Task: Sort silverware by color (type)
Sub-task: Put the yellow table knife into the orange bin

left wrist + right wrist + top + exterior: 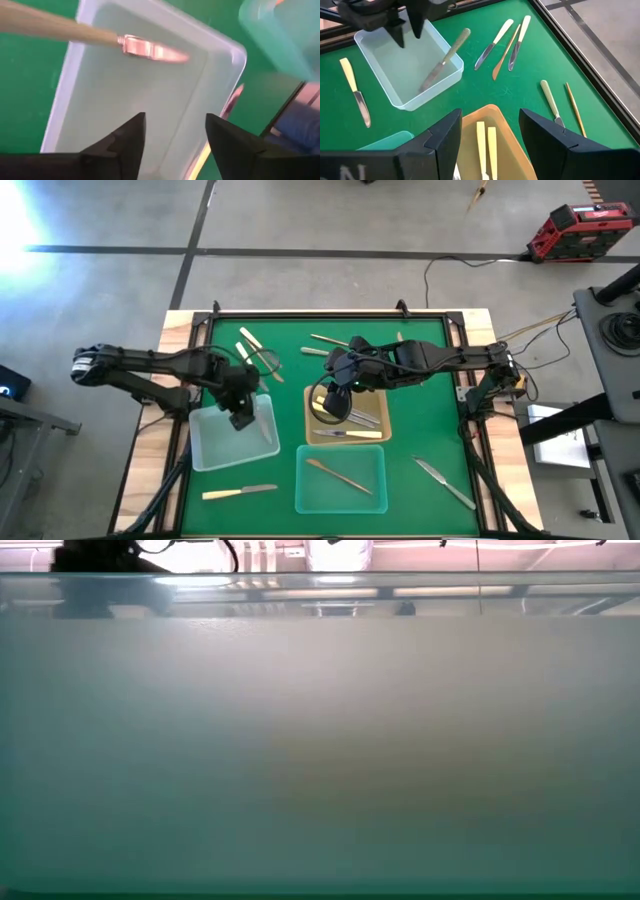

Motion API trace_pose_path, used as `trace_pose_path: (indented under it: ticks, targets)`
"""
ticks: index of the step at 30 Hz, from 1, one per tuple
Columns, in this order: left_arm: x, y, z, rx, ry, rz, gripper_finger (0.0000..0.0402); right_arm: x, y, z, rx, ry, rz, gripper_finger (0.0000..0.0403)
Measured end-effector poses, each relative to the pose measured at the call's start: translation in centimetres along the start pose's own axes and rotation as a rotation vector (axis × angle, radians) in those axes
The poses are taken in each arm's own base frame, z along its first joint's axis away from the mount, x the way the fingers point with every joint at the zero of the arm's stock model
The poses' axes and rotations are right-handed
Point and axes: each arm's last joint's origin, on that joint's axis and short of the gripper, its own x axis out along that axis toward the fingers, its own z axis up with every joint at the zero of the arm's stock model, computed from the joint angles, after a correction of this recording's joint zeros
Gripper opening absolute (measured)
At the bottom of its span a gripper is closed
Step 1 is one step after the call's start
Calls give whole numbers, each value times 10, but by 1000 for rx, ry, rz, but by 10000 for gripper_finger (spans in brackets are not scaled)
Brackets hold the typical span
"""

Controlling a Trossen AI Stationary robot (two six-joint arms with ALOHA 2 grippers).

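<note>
On the green table mat's left, the left gripper (243, 418) hangs with its fingers apart over a clear, shallow square plastic tray (212, 444), where a cream-handled knife (444, 59) leans on the far rim, blade down inside. In the middle, the right gripper (335, 402), fingers also spread, hovers above an amber tray (372, 434) holding cream-handled cutlery (485, 151). More cream-handled, silver and gold pieces (507, 42) lie scattered on the mat.
</note>
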Motion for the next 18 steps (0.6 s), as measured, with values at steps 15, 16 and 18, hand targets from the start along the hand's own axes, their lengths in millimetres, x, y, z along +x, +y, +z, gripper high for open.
trace_pose_path:
  ticks: [15,16,18]
  targets:
    - [7,-4,-9,36,20,122,208,0,0,0,0,0,0,189]
    - [6,-3,-9,39,15,127,208,0,0,0,0,0,0,189]
    - [6,-3,-9,56,-7,154,208,0,0,0,0,0,0,189]
